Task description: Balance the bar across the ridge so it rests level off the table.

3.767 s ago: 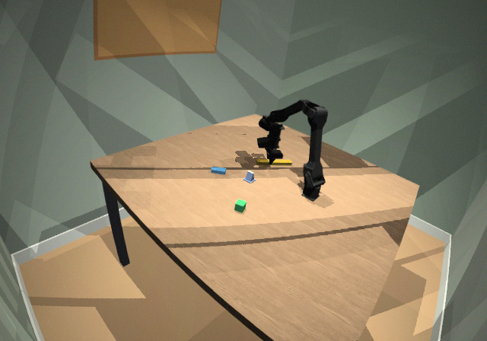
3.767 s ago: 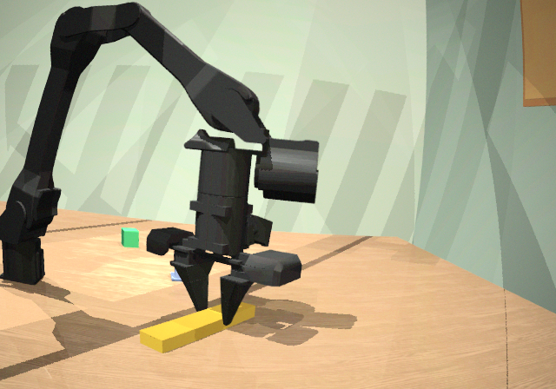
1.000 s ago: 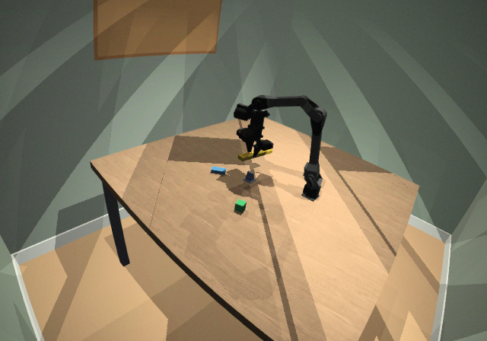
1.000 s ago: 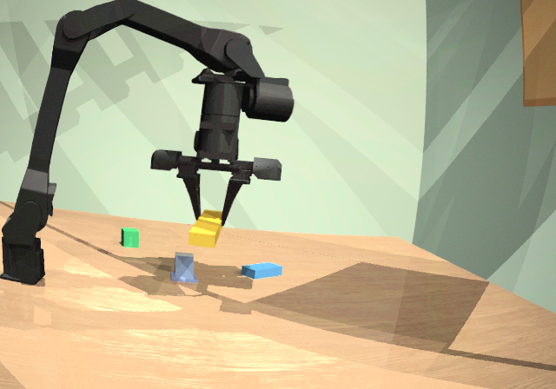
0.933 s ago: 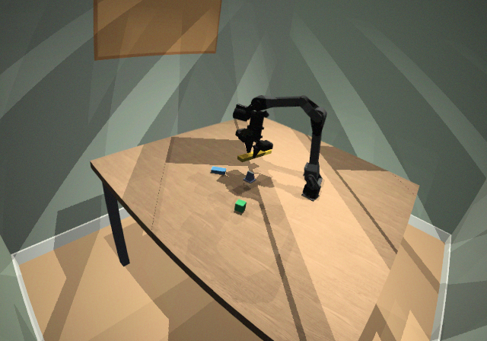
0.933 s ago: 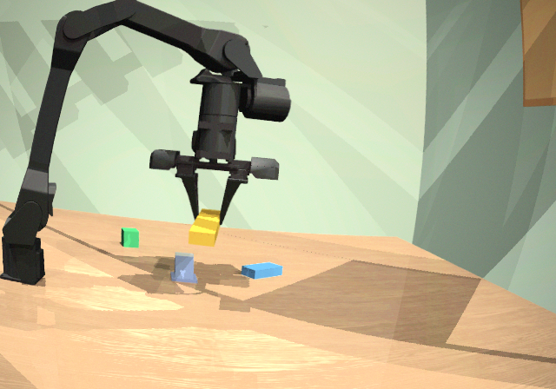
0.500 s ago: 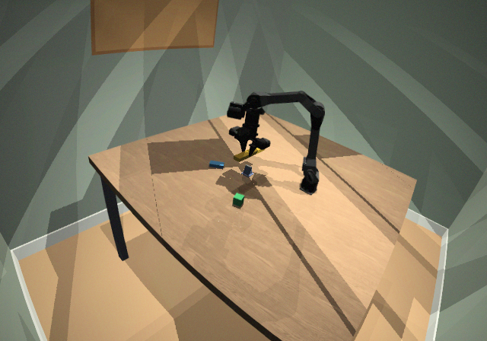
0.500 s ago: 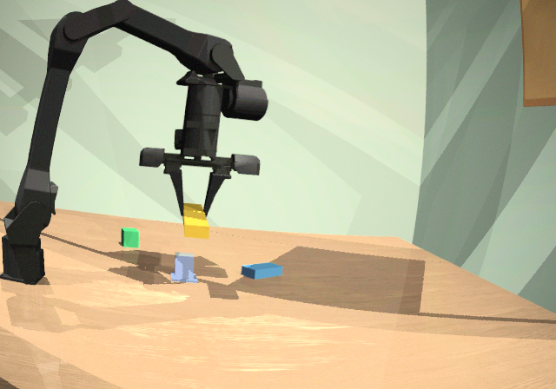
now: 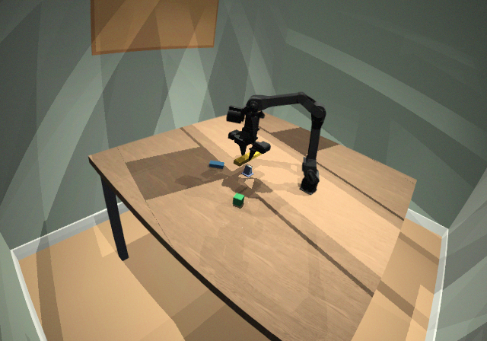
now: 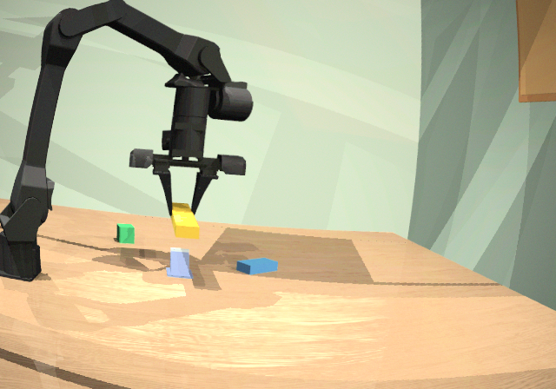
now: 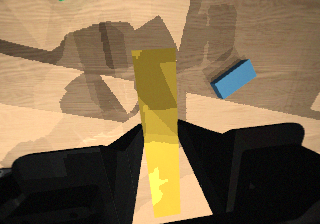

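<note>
1. Hanging above the table [image 10: 404, 286], the gripper [image 10: 182, 212] is clamped on the yellow bar [image 10: 184, 226], its two fingers partly apart because the bar's width fills the gap between them
2. The bar is in the air, well clear of the wood, above the pale blue ridge [image 10: 179, 262]; in the exterior view it sits over and slightly far of the ridge, not touching it
3. In the wrist view the bar [image 11: 159, 134] runs lengthwise away from the camera between the dark fingers, and the ridge is hidden beneath it
4. It looks like a rigid, straight block with flat faces, probably light; it should not sag or flex, so balance will depend only on where its middle lands
5. The grip appears to be near mid-length, which suits the job: the held point is the one to set on the ridge crest
6. The flat sides may be smooth, so a tilt in the grasp could let it slip on release
7. A green cube [image 10: 125, 233] lies to the left and a blue block [image 10: 256, 265] to the right, both apart from the ridge
</note>
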Robot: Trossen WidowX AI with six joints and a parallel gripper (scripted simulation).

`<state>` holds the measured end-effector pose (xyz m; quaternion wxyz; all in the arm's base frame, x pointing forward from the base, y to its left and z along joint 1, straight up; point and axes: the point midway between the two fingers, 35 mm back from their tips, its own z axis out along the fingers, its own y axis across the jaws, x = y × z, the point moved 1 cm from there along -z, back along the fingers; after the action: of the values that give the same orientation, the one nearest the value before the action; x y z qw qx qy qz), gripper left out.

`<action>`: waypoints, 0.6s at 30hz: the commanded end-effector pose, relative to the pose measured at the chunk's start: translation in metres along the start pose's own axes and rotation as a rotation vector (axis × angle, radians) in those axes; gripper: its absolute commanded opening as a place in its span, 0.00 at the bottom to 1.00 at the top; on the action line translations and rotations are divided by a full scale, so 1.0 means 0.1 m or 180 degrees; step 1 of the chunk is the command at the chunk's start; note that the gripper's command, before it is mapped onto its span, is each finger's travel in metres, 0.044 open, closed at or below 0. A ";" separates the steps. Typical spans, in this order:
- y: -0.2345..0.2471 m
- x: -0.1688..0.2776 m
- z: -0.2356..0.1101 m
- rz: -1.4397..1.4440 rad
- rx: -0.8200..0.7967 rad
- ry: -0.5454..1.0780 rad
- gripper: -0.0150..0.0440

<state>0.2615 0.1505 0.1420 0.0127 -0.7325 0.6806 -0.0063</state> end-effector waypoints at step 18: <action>0.02 0.00 0.34 0.0013 -0.0012 -0.0010 0.25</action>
<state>0.2609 0.1501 0.1128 0.0122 -0.7323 0.6808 -0.0062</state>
